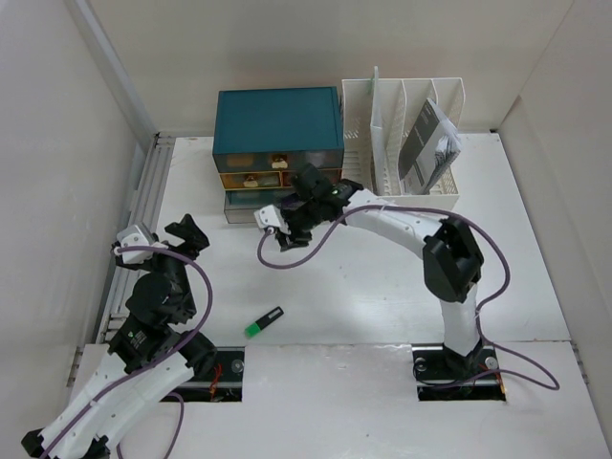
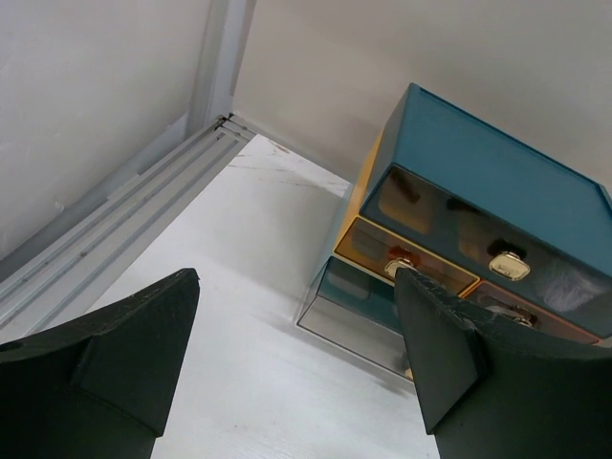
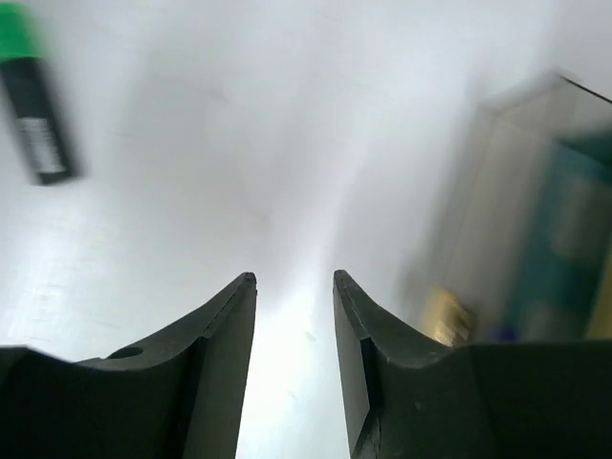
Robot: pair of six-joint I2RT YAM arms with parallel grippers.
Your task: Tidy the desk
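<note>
The desk (image 1: 382, 287) is white, smooth and matt. The rail (image 2: 124, 220) along its left edge is bare ribbed metal with a dull sheen. The far box (image 2: 497, 153) is matt teal plastic; its drawers (image 2: 421, 206) are glossy see-through plastic with shiny metal knobs (image 2: 509, 265). The rack (image 1: 359, 143) is white slotted plastic and holds printed paper (image 1: 430, 148). The fingers (image 2: 124, 363) are matt black plastic, finely grained. The marker (image 1: 263, 323) is black plastic.

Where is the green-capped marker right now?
In the top view the green-capped marker lies on the desk left of centre, just behind the left cut-out, in front of the teal drawer box.
</note>
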